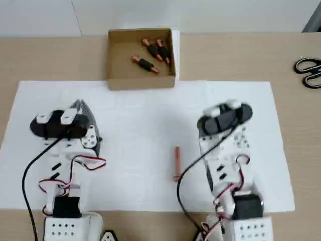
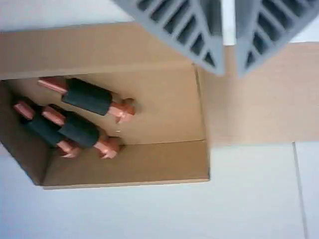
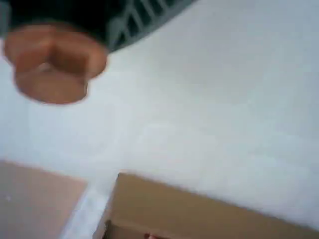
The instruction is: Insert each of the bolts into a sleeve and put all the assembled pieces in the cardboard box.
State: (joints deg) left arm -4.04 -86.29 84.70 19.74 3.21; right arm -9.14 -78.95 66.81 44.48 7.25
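The left gripper (image 2: 231, 64) sits over the left part of the white paper sheet (image 1: 140, 125), short of the box and facing it; its grey ribbed fingers (image 2: 199, 30) stand at a narrow gap with nothing between them.

The open-topped brown cardboard box (image 1: 141, 83) stands at the far edge of the sheet, roughly midway between the two arms; it contains three assembled pieces (image 1: 145, 64), each a copper-coloured bolt seated in a black sleeve; two lie side by side and touching, and the third lies just beside them.

A bare copper-coloured bolt (image 1: 177, 163) lies flat on the sheet between the arms, nearer the right arm, with its length running towards the box; it carries no sleeve.

The right gripper (image 3: 107, 25) is over the right part of the sheet and is clamped on a held piece (image 3: 52, 64); the right wrist view shows a copper-coloured bolt head projecting from a black body, probably a sleeve; how deep the bolt is seated cannot be told.

Black-handled scissors (image 1: 300, 70) lie on the light wooden table (image 1: 50, 55) at the far right, well apart from the work.

Progress, as judged: three pieces are boxed; the held piece appears assembled and needs to go into the box; the bare bolt needs both a sleeve and boxing.
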